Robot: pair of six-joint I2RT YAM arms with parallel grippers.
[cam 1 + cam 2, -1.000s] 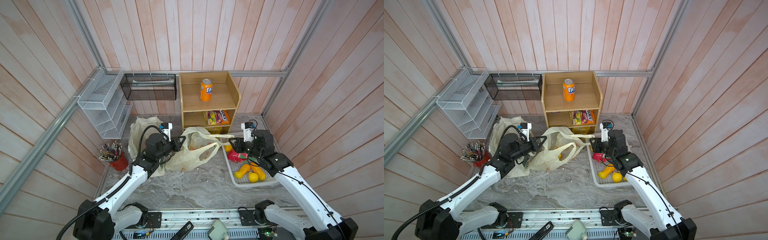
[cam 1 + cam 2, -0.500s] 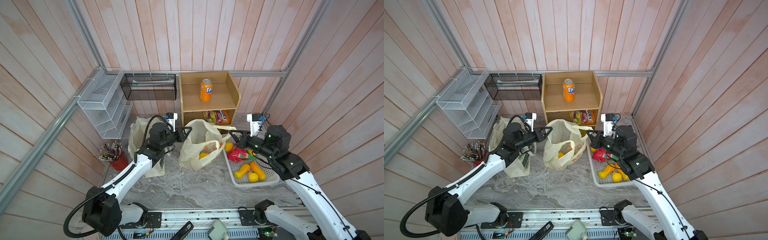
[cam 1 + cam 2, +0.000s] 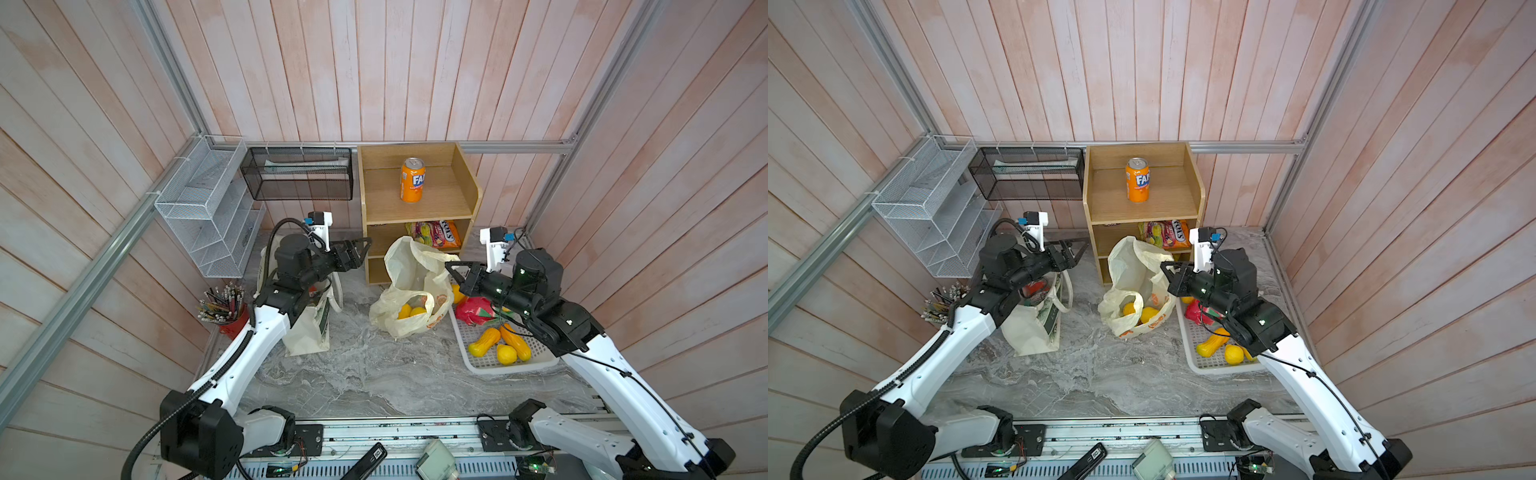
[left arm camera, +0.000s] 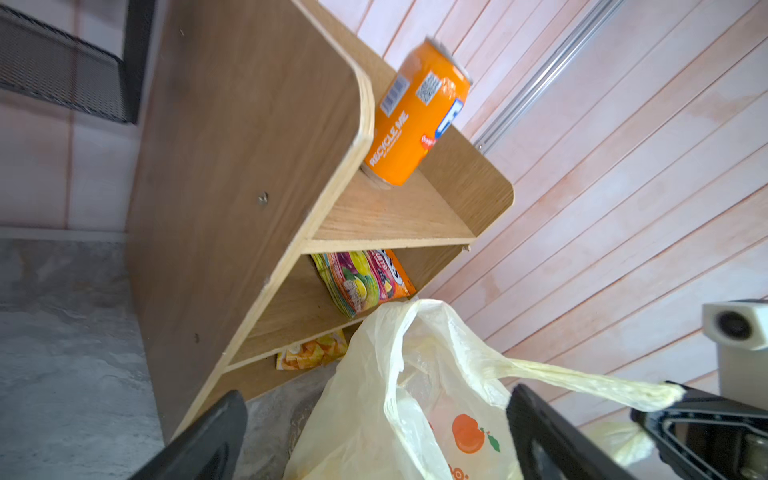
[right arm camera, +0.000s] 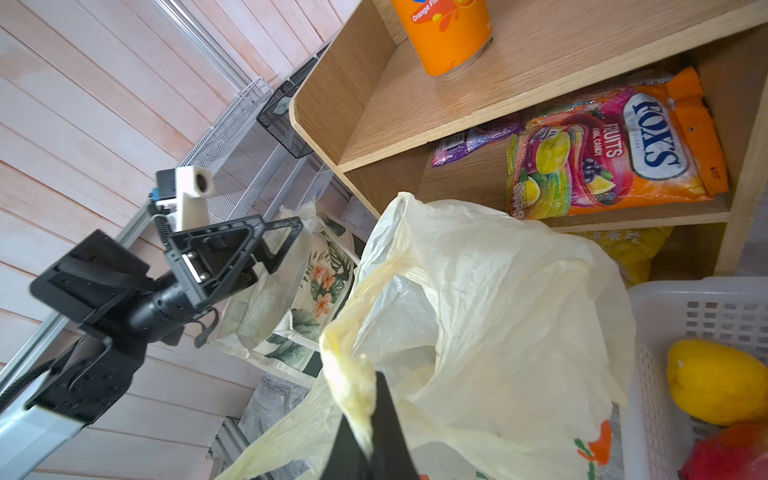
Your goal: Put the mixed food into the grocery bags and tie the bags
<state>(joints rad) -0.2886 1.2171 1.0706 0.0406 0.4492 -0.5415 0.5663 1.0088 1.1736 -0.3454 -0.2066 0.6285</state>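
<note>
**Left pincer** (image 3: 365, 252) (image 3: 1080, 249): spread wide and holding nothing, level with the lower tiers of the wooden shelf (image 3: 415, 205). In the left wrist view its two black fingers (image 4: 208, 440) frame the plastic bag (image 4: 374, 399) without touching it.

**Right pincer** (image 3: 449, 267) (image 3: 1166, 267) (image 5: 376, 415): pressed together on one twisted handle of the pale-yellow bag. The bag hangs from this pincer and sags onto the counter (image 3: 365, 374) between the two pincers.

**Legible writing:**
- The orange can (image 3: 412, 180) on the shelf top, above both pincers, reads "FA…" in the top views and "RECYCLE ME" down its side in the left wrist view.
- The candy packet (image 5: 615, 153), one tier lower, reads "FOX'S FRUITS OVAL CANDY".
- The bag carries orange-fruit prints; its lettering is too cropped to read.

**Task items:**
- Yellow toy fruits (image 3: 411, 311) lie in the bag's bottom, below the right pincer.
- More toy fruits (image 3: 507, 354) lie in the white basket (image 3: 511, 368) under the right arm.
- The cloth tote (image 3: 309, 336), printed with leaves and pink flowers, stands below and behind the left pincer.

**Change:**
- One second earlier the left pincer was clamped at the bag, which lay slumped low on the counter.
- Half a second earlier both pincers held the bag up.
- The left pincer has since let go and stands apart from the bag.
- The right pincer has risen from beside the basket.
</note>
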